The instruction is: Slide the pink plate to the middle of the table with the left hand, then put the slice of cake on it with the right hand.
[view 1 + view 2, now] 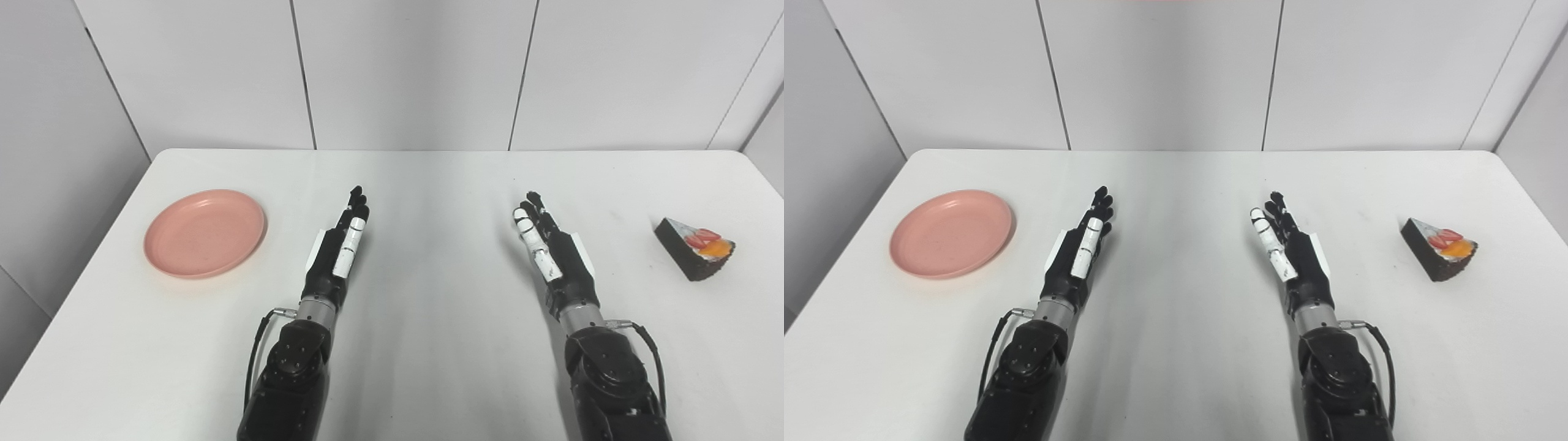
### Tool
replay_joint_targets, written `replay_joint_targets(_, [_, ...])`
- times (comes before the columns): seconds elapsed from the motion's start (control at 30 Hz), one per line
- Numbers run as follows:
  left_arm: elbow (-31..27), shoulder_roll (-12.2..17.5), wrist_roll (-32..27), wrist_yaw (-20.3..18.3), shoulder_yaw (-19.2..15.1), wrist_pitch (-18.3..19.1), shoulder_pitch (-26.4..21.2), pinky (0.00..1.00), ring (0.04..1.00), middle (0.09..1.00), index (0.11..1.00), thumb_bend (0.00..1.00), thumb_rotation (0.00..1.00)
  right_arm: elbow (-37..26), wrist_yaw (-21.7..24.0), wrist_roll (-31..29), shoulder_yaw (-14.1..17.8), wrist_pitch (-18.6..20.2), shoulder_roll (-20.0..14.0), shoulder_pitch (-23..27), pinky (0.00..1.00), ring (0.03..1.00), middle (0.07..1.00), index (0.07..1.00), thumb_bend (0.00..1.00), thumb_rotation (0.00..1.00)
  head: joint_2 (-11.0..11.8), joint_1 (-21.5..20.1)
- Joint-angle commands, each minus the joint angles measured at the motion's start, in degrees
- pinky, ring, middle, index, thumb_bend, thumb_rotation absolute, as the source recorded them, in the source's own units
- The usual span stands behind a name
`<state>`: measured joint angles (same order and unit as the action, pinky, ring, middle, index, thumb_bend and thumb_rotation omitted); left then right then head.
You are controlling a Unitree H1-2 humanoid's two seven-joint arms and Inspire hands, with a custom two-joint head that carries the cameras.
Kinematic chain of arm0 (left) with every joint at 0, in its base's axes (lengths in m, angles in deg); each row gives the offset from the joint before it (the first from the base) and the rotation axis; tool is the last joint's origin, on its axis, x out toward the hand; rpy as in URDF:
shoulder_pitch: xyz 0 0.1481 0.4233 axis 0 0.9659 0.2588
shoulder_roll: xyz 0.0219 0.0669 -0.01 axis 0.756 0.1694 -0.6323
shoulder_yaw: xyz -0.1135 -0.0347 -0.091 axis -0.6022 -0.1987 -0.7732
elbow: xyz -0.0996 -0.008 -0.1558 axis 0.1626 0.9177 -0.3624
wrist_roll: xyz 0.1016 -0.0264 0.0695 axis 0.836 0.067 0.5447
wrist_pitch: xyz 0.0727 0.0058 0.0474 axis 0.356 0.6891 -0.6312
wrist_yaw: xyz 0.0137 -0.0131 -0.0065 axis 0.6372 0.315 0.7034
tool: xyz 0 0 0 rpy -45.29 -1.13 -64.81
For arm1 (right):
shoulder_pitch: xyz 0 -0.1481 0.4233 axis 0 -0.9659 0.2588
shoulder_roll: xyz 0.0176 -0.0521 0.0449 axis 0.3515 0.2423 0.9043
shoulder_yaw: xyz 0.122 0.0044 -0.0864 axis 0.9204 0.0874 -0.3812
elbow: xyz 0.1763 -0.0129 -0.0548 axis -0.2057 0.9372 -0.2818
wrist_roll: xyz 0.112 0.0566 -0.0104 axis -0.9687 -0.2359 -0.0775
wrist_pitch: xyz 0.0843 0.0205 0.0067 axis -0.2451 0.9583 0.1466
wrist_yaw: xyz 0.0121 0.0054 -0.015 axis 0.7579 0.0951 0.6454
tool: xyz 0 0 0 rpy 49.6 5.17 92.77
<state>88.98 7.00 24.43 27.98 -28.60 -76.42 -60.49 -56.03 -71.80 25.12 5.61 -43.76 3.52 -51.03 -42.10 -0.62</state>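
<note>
A pink plate [205,233] lies empty on the left side of the white table [429,184]. A dark chocolate cake slice [695,248] with red and orange fruit on top sits at the far right. My left hand [340,245] is open, fingers straight, over the table to the right of the plate and apart from it. My right hand [551,245] is open, fingers straight, well left of the cake and apart from it. Both hands hold nothing.
Grey wall panels [416,73] stand behind the table's far edge. The table's left edge runs close to the plate, its right edge close to the cake. Bare tabletop lies between the two hands.
</note>
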Motion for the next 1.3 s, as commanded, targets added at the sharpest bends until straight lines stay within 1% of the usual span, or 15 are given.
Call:
replay_joint_targets(0.0, [-0.86, 0.34, 0.17, -0.25, 0.16, -0.78, -1.91, 1.0, 1.0, 1.0, 1.0, 0.64, 1.0, -1.4, 0.15, -0.27, 0.05, -1.08, 0.12, 2.29, 0.97, 0.934, 0.951, 0.967, 0.51, 0.78, -0.1, 0.11])
replay_joint_targets(0.1, [-1.13, 0.29, 0.29, -0.13, 0.13, -0.39, -1.81, 1.0, 1.0, 1.0, 1.0, 0.65, 1.0, -1.45, 0.17, -0.39, 0.09, -1.21, 0.17, 2.25, 0.97, 0.934, 0.948, 0.966, 0.51, 0.77, -0.08, 0.09])
replay_joint_targets(0.2, [-0.77, 0.21, 0.34, -0.02, 0.07, -1.0, -1.94, 1.0, 1.0, 1.0, 1.0, 0.64, 1.0, -1.34, 0.03, -0.05, -0.03, -1.57, 0.13, 2.26, 0.96, 0.93, 0.942, 0.962, 0.51, 0.76, -0.15, 0.09])
replay_joint_targets(0.27, [-0.82, 0.18, 0.6, 0.18, 0.11, -1.02, -1.9, 1.0, 1.0, 1.0, 1.0, 0.63, 1.0, -1.33, 0.1, 0.11, -0.15, -1.71, 0.0, 2.24, 0.96, 0.929, 0.944, 0.962, 0.5, 0.78, -0.13, 0.1])
replay_joint_targets(0.5, [-0.47, 0.09, 0.51, 0.23, -0.02, -1.46, -1.95, 1.0, 1.0, 1.0, 1.0, 0.63, 1.0, -1.21, -0.01, -0.02, -0.03, -2.05, 0.18, 2.26, 0.96, 0.93, 0.944, 0.961, 0.49, 0.77, -0.1, 0.13])
replay_joint_targets(0.6, [-0.69, 0.22, 0.05, -0.36, -0.01, -0.57, -1.99, 1.0, 1.0, 1.0, 1.0, 0.64, 1.0, -1.3, -0.02, -0.09, 0.0, -1.84, 0.22, 2.23, 0.96, 0.931, 0.945, 0.961, 0.5, 0.77, -0.15, 0.09])
replay_joint_targets(0.83, [-0.53, 0.22, 0.19, -0.24, -0.01, -1.13, -1.93, 1.0, 1.0, 1.0, 1.0, 0.63, 1.0, -1.53, -0.06, 0.11, -0.11, -1.71, 0.19, 2.2, 0.95, 0.926, 0.944, 0.958, 0.49, 0.78, -0.13, 0.13])
replay_joint_targets(1.07, [-1.27, 0.27, -0.07, -0.56, 0.02, 0.18, -1.84, 1.0, 1.0, 1.0, 1.0, 0.63, 1.0, -1.44, -0.04, 0.13, -0.11, -1.45, 0.15, 2.26, 0.96, 0.926, 0.945, 0.961, 0.5, 0.78, -0.13, 0.15])
replay_joint_targets(1.27, [-1.05, 0.41, 0.33, -0.57, 0.28, -0.31, -1.92, 1.0, 1.0, 1.0, 1.0, 0.63, 1.0, -1.32, -0.11, -0.07, 0.03, -1.85, 0.32, 2.23, 0.95, 0.927, 0.942, 0.958, 0.49, 0.77, -0.07, 0.34])
